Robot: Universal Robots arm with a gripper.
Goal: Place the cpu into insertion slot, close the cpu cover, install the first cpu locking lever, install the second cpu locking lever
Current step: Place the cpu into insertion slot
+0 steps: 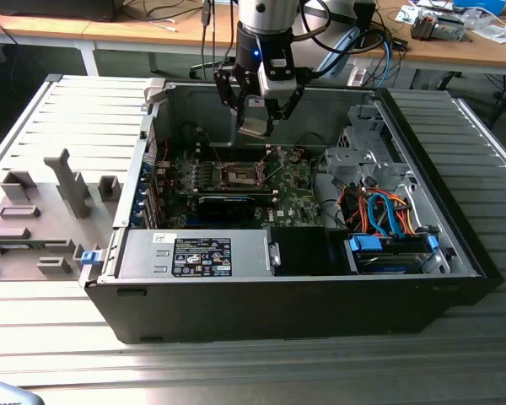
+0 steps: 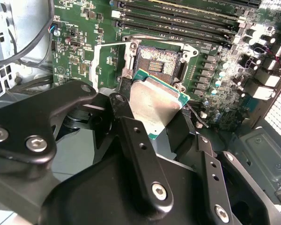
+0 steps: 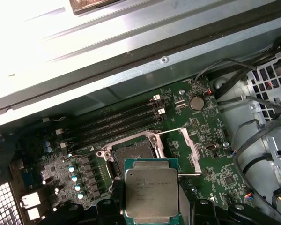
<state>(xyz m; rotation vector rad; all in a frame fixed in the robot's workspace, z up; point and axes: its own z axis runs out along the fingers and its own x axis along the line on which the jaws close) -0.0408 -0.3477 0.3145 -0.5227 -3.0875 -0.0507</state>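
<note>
As the arm hangs over the bench, here's the lay of it. A ribbed metal table (image 1: 236, 371) carries an open computer case (image 1: 278, 312) lying on its side, black walls up and insides in plain sight. Down in the case's floor sits the green motherboard (image 1: 297, 199), with a grey power supply box (image 1: 198, 253) along the near wall and a bundle of blue and orange cables (image 1: 386, 215) toward the exterior view's right.

Over the board, close to the case's far wall, is the gripper (image 1: 257, 122). Its fingers (image 2: 131, 122) are pinched onto two opposite edges of the cpu (image 2: 152, 101), spread just as wide as the chip. In the exterior view the chip is held well clear of the board, and it looks tilted rather than flat. Its silvery face shows in both wrist views, with green edging round it.

Beyond the chip in the second wrist view lies the insertion slot (image 2: 157, 58), its dark centre uncovered and nothing seated in it. The cpu cover (image 3: 191, 149) is swung open just beside the slot, and the green board shows through its window. Long black memory slots (image 3: 117, 119) run along the slot's other side, and a small round coin battery (image 3: 195, 103) sits farther off on the board.
</note>
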